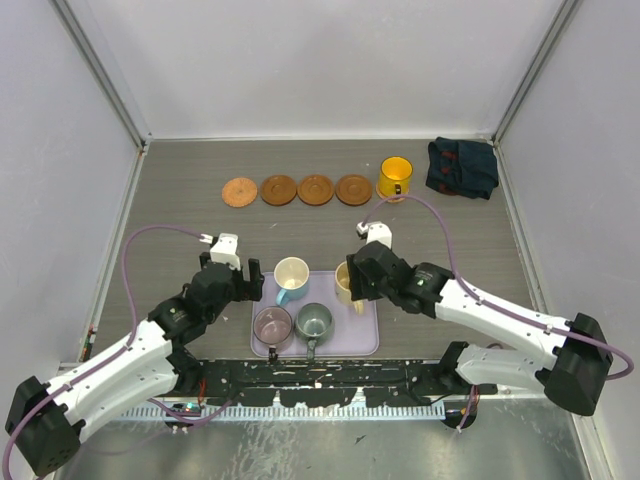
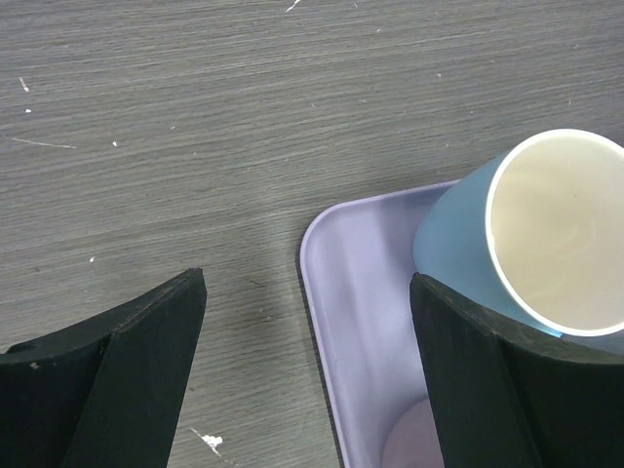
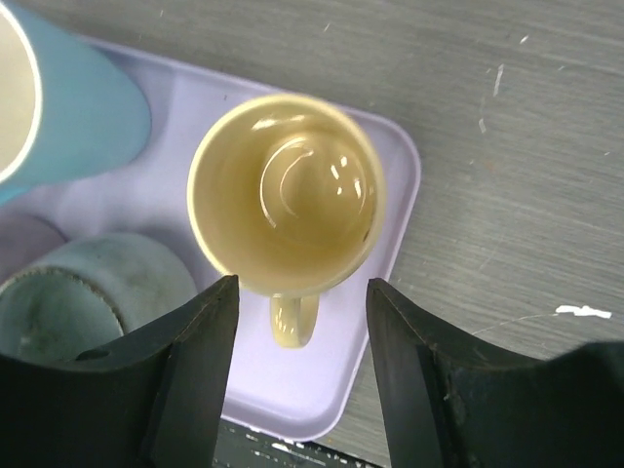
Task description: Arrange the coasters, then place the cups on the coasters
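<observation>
Several orange-brown coasters [image 1: 278,189] lie in a row at the back. At the row's right end stands the orange-yellow cup [image 1: 395,177]. The other cups sit on the lavender tray [image 1: 366,340]: light blue [image 1: 291,275], mauve [image 1: 272,325], grey-green [image 1: 313,321] and cream [image 1: 344,288]. My left gripper [image 2: 307,370] is open and straddles the tray's left rim [image 2: 317,322], its right finger beside the light blue cup [image 2: 458,244]. My right gripper [image 3: 302,285] is closing just above the cream cup [image 3: 283,195], with the cup's handle [image 3: 292,327] between its fingers, untouched.
A dark blue cloth [image 1: 462,167] lies crumpled at the back right, beside the orange-yellow cup. White walls close in the table on three sides. The tray sits near the front edge, between my two arms.
</observation>
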Action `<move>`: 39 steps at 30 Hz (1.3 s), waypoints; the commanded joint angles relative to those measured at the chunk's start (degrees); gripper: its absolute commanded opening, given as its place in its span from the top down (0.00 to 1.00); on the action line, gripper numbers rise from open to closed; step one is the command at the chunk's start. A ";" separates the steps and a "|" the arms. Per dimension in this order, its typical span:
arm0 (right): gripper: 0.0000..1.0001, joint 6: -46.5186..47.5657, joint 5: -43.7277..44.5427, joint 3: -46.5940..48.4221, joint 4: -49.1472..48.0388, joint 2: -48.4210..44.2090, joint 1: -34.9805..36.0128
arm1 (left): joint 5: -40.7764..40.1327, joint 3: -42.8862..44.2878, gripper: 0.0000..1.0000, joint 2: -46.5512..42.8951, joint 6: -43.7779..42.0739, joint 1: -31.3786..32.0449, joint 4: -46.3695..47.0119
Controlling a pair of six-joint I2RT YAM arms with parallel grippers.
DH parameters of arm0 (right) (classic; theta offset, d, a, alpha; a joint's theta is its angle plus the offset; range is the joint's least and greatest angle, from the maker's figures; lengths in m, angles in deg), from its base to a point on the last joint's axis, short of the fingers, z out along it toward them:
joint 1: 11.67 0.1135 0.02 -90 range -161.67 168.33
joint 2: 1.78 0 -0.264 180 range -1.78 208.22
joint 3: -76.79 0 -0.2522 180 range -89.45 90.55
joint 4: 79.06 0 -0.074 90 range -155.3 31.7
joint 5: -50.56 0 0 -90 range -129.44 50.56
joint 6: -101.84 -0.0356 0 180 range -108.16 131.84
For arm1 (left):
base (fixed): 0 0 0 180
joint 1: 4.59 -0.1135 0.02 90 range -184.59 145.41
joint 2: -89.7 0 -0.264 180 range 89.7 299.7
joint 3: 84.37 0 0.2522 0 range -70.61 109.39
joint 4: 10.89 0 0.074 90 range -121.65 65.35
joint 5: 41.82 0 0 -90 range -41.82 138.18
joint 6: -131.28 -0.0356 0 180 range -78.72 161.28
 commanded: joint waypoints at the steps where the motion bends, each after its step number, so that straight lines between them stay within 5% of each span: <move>1: 0.41 -0.24 0.08 -1.02 -1.84 -0.58 3.53 | -0.27 0.89 0.13 -0.42 -0.36 -0.15 2.37; 21: 0.57 -6.24 8.27 -3.05 -6.71 10.62 7.15 | -0.43 0.60 0.13 0.45 -0.18 -0.16 2.03; 24: 0.66 -6.58 9.20 -2.88 -6.69 12.46 7.15 | -0.51 0.54 0.13 1.01 -0.27 -0.22 2.26; 29: 0.99 -6.96 10.91 -2.69 -6.72 14.19 7.26 | -0.59 0.43 0.13 1.59 -0.43 -0.15 2.87; 39: 0.99 -3.44 15.15 -0.91 -8.67 11.27 7.63 | -1.28 0.81 0.13 1.66 -0.90 -0.23 3.08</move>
